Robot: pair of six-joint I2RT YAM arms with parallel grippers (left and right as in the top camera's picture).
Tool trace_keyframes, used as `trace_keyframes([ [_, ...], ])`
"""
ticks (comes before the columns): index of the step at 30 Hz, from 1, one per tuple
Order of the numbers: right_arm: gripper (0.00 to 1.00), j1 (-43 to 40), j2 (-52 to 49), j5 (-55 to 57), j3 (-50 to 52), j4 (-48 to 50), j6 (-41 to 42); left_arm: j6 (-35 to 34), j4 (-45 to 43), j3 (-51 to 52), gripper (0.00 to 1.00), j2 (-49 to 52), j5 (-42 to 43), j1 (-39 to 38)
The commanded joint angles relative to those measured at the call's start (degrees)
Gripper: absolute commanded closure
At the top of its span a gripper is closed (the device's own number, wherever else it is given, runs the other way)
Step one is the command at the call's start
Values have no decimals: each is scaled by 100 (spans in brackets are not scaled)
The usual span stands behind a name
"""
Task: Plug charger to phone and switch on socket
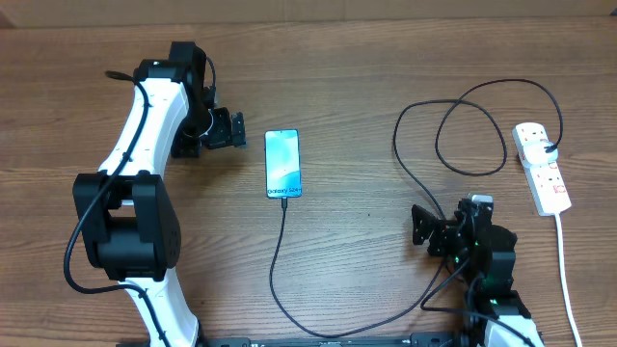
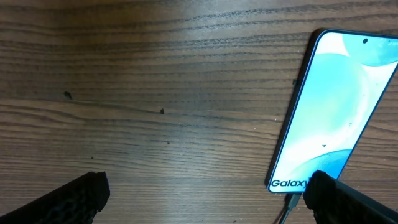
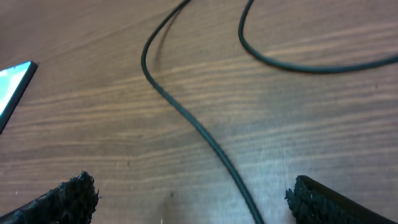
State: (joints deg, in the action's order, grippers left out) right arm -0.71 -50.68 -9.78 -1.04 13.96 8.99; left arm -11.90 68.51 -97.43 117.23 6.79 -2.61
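Overhead alone — socket, right wrist — charger loops

Overhead straight down; wrists low, close; all share phone.

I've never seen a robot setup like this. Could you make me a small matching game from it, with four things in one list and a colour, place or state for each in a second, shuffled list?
Things:
1. phone
2. socket
3. charger
4. left gripper

Descriptions:
A. white with red switches, far right in the overhead view
B. thin and black, lying in wide loops
C. flat, screen up, blue and white
D. open, empty, beside the phone

Pairs: 1-C, 2-A, 3-B, 4-D
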Motion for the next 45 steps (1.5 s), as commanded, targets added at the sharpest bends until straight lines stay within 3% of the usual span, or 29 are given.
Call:
trace_keyframes([
  [1,0,39,625,-57,61,-258,-7,-55,-7,-11,1,-87,-17,-4],
  [15,0,57,2833,-343,61,-1764,-4,-55,-7,-11,0,-87,-17,-4],
  [27,0,262,4975,-337,61,-1753,-9,-57,-7,-11,0,-87,-17,-4],
  [45,0,262,5051,-337,57,-1751,-9,-55,-7,-11,0,-87,-17,-4],
])
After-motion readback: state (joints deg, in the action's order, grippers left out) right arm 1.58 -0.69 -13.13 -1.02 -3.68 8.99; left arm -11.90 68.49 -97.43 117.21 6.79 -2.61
